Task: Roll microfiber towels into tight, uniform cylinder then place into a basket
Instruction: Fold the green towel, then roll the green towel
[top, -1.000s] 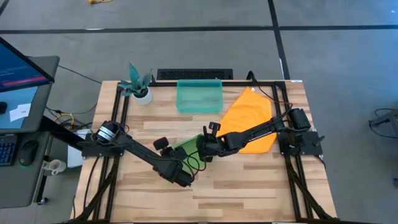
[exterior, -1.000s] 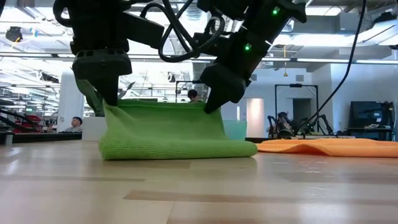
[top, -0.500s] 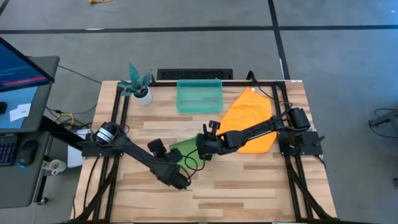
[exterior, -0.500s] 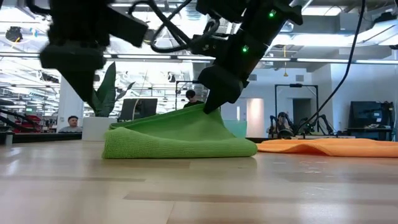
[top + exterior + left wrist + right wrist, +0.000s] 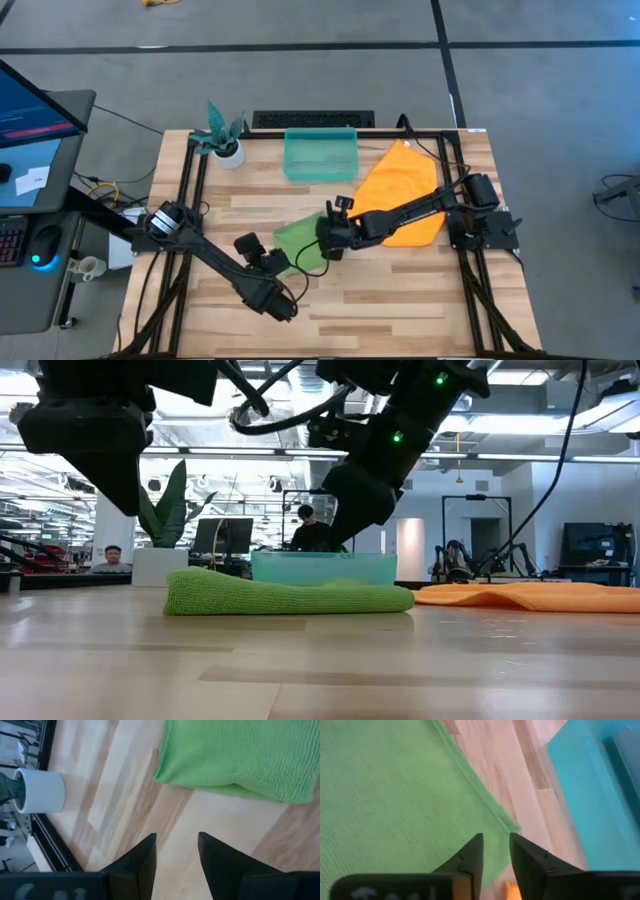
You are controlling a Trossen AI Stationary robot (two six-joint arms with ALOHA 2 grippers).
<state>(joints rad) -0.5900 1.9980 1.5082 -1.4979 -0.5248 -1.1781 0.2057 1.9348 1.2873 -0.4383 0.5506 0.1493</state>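
Both end effectors clear of green towel (image 5: 285,596); basket (image 5: 320,153) behind.

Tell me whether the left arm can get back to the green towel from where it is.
Probably yes: the left gripper hangs open just off the green towel edge, with only bare table between them.

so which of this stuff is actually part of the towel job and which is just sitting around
Part of the job:
- green towel, lying flat mid-table
- orange towel, spread at the right
- teal basket, at the far edge
- left gripper and right gripper, both with jaws open, holding nothing

Just lying about:
- potted plant, far left corner
- monitor beside the table
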